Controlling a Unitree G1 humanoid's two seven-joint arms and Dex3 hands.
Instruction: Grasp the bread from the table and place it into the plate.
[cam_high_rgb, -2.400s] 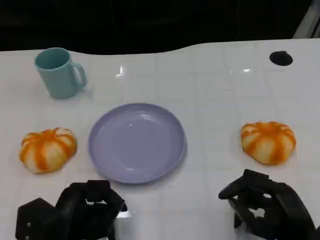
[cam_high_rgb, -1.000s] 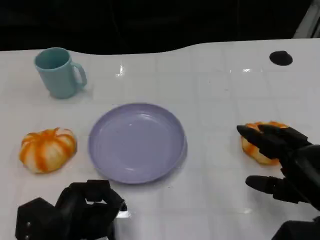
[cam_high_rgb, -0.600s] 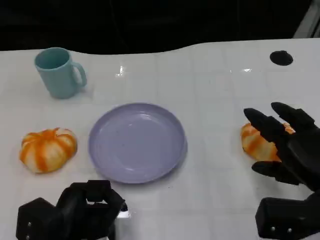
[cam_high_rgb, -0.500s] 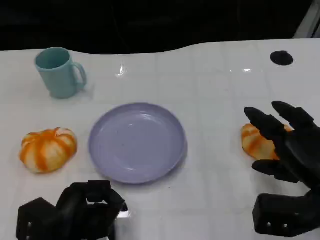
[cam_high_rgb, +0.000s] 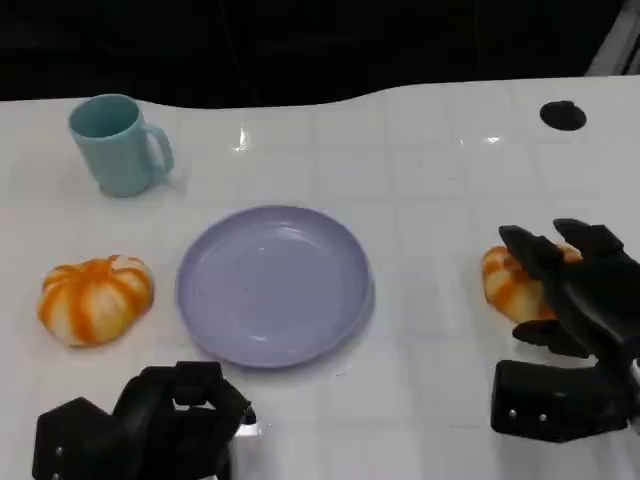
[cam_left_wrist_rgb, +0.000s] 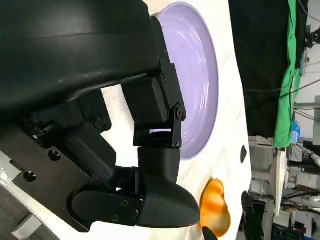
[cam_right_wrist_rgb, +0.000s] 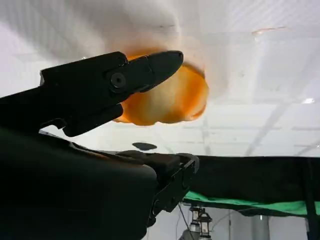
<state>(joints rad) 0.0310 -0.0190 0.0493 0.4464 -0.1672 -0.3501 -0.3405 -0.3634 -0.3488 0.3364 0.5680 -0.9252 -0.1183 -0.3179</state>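
Two orange-striped bread rolls lie on the white table either side of a lavender plate (cam_high_rgb: 275, 285). The left bread (cam_high_rgb: 95, 298) sits alone. The right bread (cam_high_rgb: 510, 285) is partly covered by my right hand (cam_high_rgb: 578, 300), whose fingers are spread over its top and near side without closing. In the right wrist view a finger (cam_right_wrist_rgb: 115, 82) reaches across that bread (cam_right_wrist_rgb: 175, 100). My left hand (cam_high_rgb: 150, 425) rests curled at the front edge, holding nothing. The left wrist view shows my left hand (cam_left_wrist_rgb: 125, 125), the plate (cam_left_wrist_rgb: 197, 75) and the far bread (cam_left_wrist_rgb: 216, 207).
A teal mug (cam_high_rgb: 120, 145) stands at the back left. A small black round spot (cam_high_rgb: 562, 115) marks the table at the back right. The table's far edge borders a dark background. Bare tabletop lies between the plate and each bread.
My right hand rose from the front right edge, opened, reached over the right bread, and has now sunk lower around it. Left hand, plate, mug and left bread are unmoved.
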